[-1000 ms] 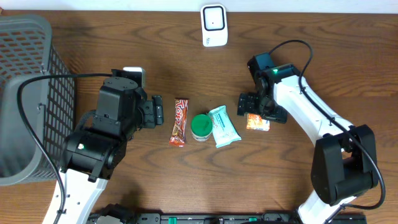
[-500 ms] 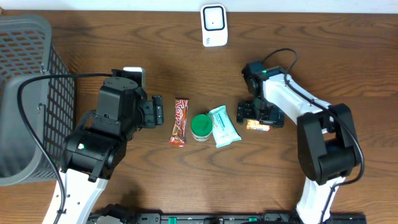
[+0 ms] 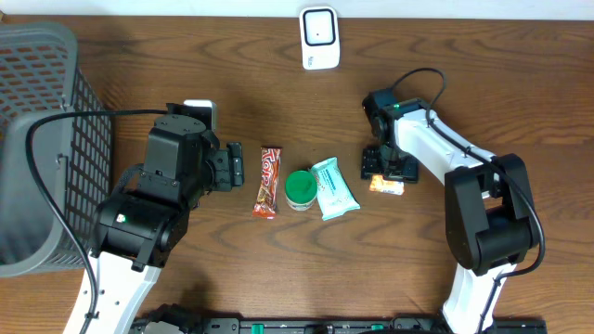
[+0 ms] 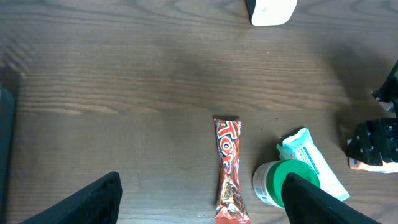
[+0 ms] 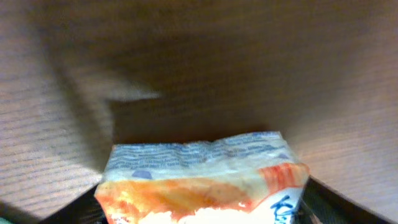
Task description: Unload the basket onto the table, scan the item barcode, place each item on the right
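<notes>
On the right of the worktop (image 3: 520, 102), the right end effector (image 3: 383, 170) straddled the orange snack packet (image 3: 388, 186), presumably to carry it toward the scanner (image 3: 318, 37); whether it was clamped I couldn't tell. The left end effector (image 3: 236, 167) hung released, empty.

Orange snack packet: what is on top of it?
The right hand sits over the orange snack packet, hiding part of it. The rest shows from above.

1. A basket (image 3: 37, 139) is set at the left edge of the table (image 3: 483, 83).
2. A scanner (image 3: 318, 37) is placed centrally at the far edge.
3. A row is formed mid-table, left to right: bar (image 3: 268, 182), tub (image 3: 299, 189), pouch (image 3: 336, 188), small packet (image 3: 388, 186).
4. The small packet is partly overlapped by the right gripper (image 3: 383, 173).
</notes>
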You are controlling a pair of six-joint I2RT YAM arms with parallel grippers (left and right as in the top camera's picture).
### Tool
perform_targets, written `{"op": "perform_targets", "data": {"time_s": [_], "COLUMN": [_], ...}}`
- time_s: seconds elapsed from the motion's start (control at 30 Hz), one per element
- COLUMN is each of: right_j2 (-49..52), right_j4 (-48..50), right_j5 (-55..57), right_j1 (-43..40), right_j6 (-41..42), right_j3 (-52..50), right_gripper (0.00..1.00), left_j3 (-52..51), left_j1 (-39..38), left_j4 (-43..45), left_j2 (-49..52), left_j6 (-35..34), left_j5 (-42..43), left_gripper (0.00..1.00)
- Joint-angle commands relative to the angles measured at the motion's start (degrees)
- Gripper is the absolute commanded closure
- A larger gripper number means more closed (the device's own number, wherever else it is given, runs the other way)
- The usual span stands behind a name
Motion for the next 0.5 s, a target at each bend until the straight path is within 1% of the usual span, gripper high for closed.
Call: {"op": "perform_targets", "data": {"time_s": [0.0, 0.07, 0.1, 0.13, 0.17, 0.3, 0.47], "right_j2": [1.97, 1.97, 1.97, 1.97, 1.95, 1.95, 1.95], "right_j4": [1.20, 1.86, 2.08, 2.27, 2.36, 0.02, -8.76], "right_j5": [2.23, 2.23, 2.21, 2.16, 2.12, -0.57, -5.68], "right_j1": [-0.57, -0.52, -0.52, -0.52, -0.52, -0.55, -0.55], "right_j6": [-0.46, -0.44, -0.39, -0.39, -0.42, -0.44, -0.44], "right_j3": [-0.07, -0.07, -0.07, -0.04, 0.02, 1.99, 8.87], "right_gripper": [0.32, 0.37, 0.43, 0.47, 0.48, 0.53, 0.51], "left_j3": [0.52, 0.52, 0.52, 0.52, 0.52, 0.52, 0.52], "left_j1": [0.02, 0.02, 0.02, 0.02, 0.02, 0.02, 0.02], "left_j4": [-0.17, -0.17, -0.17, -0.17, -0.17, -0.17, -0.17], "left_j2": [-0.04, -0.04, -0.04, -0.04, -0.04, -0.02, -0.04], "left_j6": [-0.72, -0.72, -0.72, -0.72, -0.72, -0.72, -0.72], "left_j5": [-0.55, -0.55, -0.55, -0.55, -0.55, -0.55, -0.55], "left_gripper": [0.17, 0.17, 0.17, 0.17, 0.17, 0.17, 0.17]}}
